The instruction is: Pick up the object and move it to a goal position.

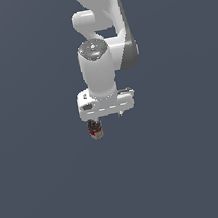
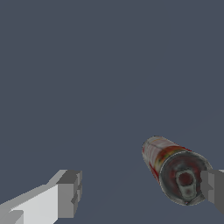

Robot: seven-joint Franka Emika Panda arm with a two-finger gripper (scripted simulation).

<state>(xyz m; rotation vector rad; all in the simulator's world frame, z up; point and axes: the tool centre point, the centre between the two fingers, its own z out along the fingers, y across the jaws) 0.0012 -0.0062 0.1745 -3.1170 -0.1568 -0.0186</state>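
The step in hand looks like the approach to a grasp: the pincer (image 1: pixel 103 121) stands open, its two grey-tipped fingers (image 2: pixel 69 194) set well apart, and the can (image 2: pixel 177 173) is not yet held. In the wrist view the can stands off-centre between the fingers, close against the one at the frame's edge and far from the other. In the exterior view the can (image 1: pixel 95 129) shows just beneath the white hand, toward the exterior view's left end of it, upright on the grey surface (image 1: pixel 192 167). By my judgement the next move calls for a sideways shift to centre the can before the fingers shut, else it may be pushed or tipped. The arm hangs straight down, wrist vertical, hand level.
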